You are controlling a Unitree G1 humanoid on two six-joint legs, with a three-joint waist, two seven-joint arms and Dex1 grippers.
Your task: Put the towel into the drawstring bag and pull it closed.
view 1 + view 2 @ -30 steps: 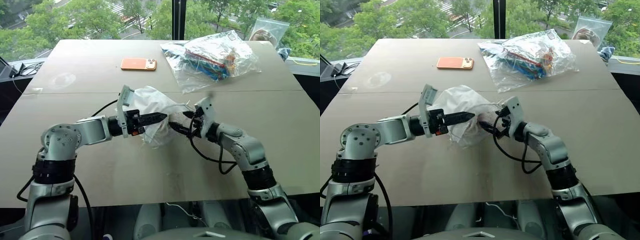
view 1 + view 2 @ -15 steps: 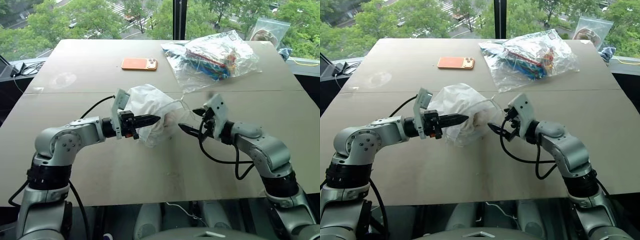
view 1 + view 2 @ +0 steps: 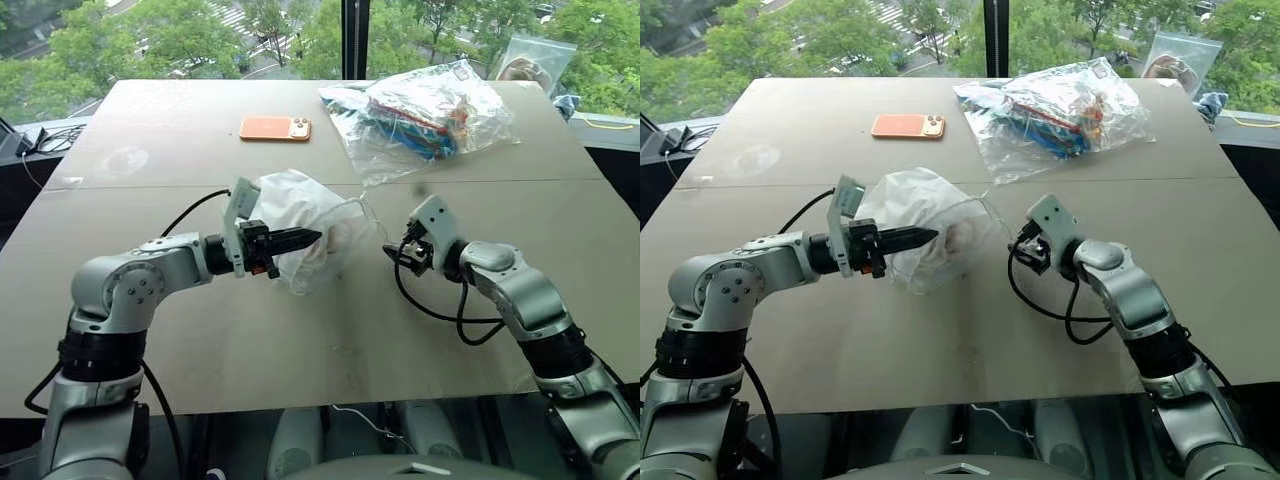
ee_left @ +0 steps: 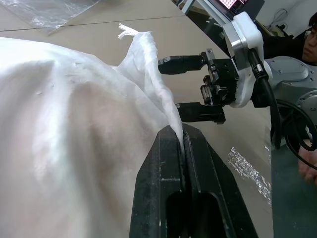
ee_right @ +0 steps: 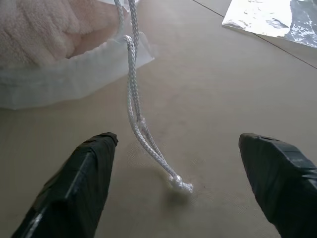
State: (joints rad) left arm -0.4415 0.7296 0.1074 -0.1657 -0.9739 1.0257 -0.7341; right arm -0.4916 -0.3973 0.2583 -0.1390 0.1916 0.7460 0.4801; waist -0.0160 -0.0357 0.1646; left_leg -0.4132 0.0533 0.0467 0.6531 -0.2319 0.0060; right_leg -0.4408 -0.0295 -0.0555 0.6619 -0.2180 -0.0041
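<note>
Peeking through the thin fabric and in at the bag's open mouth, I get a partial view of the towel (image 5: 44, 27): a pinkish fluffy lump inside the drawstring bag (image 3: 305, 215), mostly veiled, its marks impossible to make out. My left gripper (image 3: 300, 238) is clenched on a fold of the bag's cloth near its mouth, holding the bag bunched up on the table (image 3: 300, 340). My right gripper (image 5: 183, 186) sits just beside the bag with its fingers (image 5: 74, 183) spread apart and nothing between them but the cord (image 5: 141, 134), which dangles from the bag's mouth down to a knotted end touching the tabletop. The bag's long axis runs roughly from my left hand toward my right, mouth facing right. Surface is plain tan board. Farther back lie an orange phone (image 3: 275, 127) and a clear plastic bag (image 3: 425, 110) of colourful stuff, partly cut off by glare; windows with green trees behind.
</note>
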